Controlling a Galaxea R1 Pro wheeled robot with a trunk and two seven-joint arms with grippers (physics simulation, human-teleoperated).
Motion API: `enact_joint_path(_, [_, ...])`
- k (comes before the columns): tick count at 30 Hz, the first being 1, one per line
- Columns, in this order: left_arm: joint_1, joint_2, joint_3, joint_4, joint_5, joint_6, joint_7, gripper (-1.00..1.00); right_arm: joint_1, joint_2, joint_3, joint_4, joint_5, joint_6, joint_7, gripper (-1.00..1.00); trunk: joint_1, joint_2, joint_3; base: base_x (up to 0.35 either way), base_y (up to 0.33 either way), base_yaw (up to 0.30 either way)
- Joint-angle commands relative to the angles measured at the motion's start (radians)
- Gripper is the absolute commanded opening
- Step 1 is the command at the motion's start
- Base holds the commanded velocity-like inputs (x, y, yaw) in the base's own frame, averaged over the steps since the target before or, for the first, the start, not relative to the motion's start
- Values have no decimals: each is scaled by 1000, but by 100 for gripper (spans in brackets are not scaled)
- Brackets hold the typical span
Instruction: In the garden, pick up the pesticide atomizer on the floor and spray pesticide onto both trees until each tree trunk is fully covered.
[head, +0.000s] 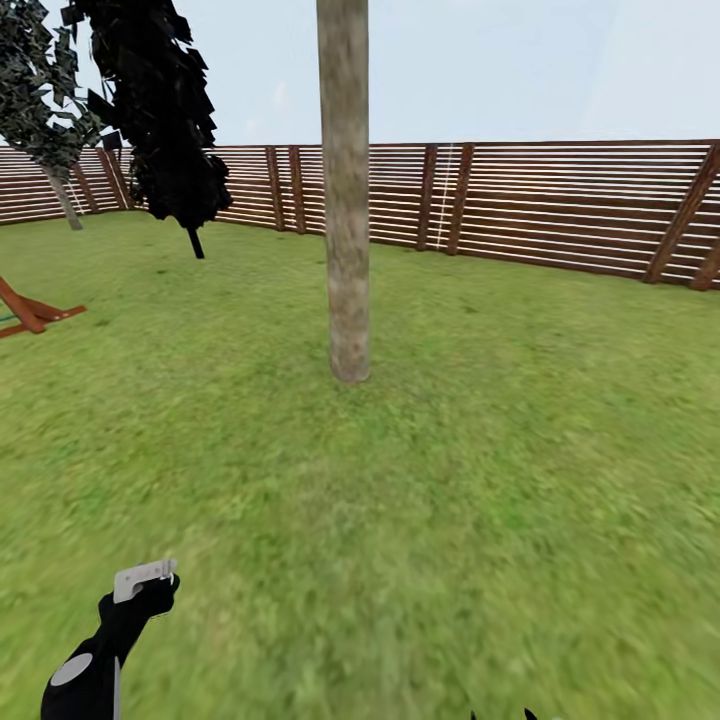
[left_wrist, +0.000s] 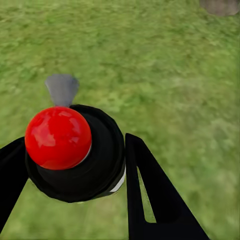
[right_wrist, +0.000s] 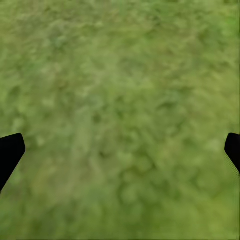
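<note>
Honestly, main risk from here is range: I've got the pesticide atomizer (left_wrist: 75, 152) clamped in the left gripper (left_wrist: 70, 165), but the tree trunk (head: 346, 200) stands well ahead across open grass (head: 450, 500). If I trigger from this spot, I'd guess the spray lands short and covers nothing. Need to close in first.

Second risk is aim. Head view shows the left gripper low at the left, but I can't make out the bottle or tell if the nozzle points at the trunk. Off-axis spray would coat one side only, and the task wants full cover.

Third: grip. Left wrist view has the dark fingers (left_wrist: 150, 195) tight on both sides of the round black body, just under the red top (left_wrist: 58, 137). Looks secure, but a round body could twist between them while driving.

Right gripper (right_wrist: 120, 150) spread wide, holding nothing, just grass under it.

Atomizer itself: black body, glossy red ball cap, grey nozzle tab (left_wrist: 62, 89) sticking forward, small white mark at the side. Trunk is thick, mottled grey-beige, near upright; crown is out of frame. Slat fence (head: 560, 205) behind it.
</note>
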Motion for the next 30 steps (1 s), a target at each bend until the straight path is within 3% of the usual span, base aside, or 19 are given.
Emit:
enact_joint_path(1, [0, 0, 0, 0, 0, 0, 0, -100, 0, 0, 0, 0, 0, 0, 0, 100, 0, 0, 0, 339, 0, 0])
enact_joint_path(6, [1, 1, 1, -2, 0, -1, 1, -100, 0, 4, -1, -1, -5, -2, -3, 100, 0, 0, 0, 339, 0, 0])
enact_joint_path(12, [1, 1, 0, 5, -1, -3, 2, -100, 0, -18, -1, -10, 1, -13, -1, 100, 0, 0, 0, 339, 0, 0])
enact_joint_path(15, [1, 1, 1, -1, -2, -8, 2, -100, 21, -45, -2, -9, 1, -12, 0, 100, 0, 0, 0, 338, 0, 0])
enact_joint_path(18, [1, 0, 2, -2, -1, -8, 2, -100, 30, -49, -5, -12, -4, -8, -2, 100, 0, 0, 0, 338, 0, 0])
enact_joint_path(20, [1, 1, 1, -2, -1, -8, 2, -100, 4, -50, -6, -16, -8, 2, -4, 100, 0, 0, 0, 338, 0, 0])
enact_joint_path(22, [1, 1, 1, -1, -1, -7, 1, -100, -73, -48, -7, -31, -7, 42, -51, 100, 0, 0, 0, 338, 0, 0])
enact_joint_path(23, [1, 0, 0, -1, 1, -7, 0, -100, -130, -38, -5, -59, -4, 59, -129, 100, 0, 0, 0, 338, 0, 0])
enact_joint_path(24, [1, -1, -1, -1, 1, -8, -1, -100, -173, -8, -4, -102, -4, 67, -183, 100, 0, 0, 0, 339, 0, 0])
enact_joint_path(27, [1, -1, -2, 1, 1, -3, -2, -100, -269, 150, -2, -155, -1, 72, -219, 100, 0, 0, 0, 339, 0, 0])
enact_joint_path(28, [1, 0, -2, 0, 1, -2, -3, -100, -320, 176, -2, -160, -2, 74, -221, 100, 0, 0, 0, 338, 0, 0])
enact_joint_path(30, [1, 0, -3, -2, 0, 0, -3, -100, -381, 182, -1, -157, -2, 77, -220, 100, 0, 0, 0, 339, 0, 0])
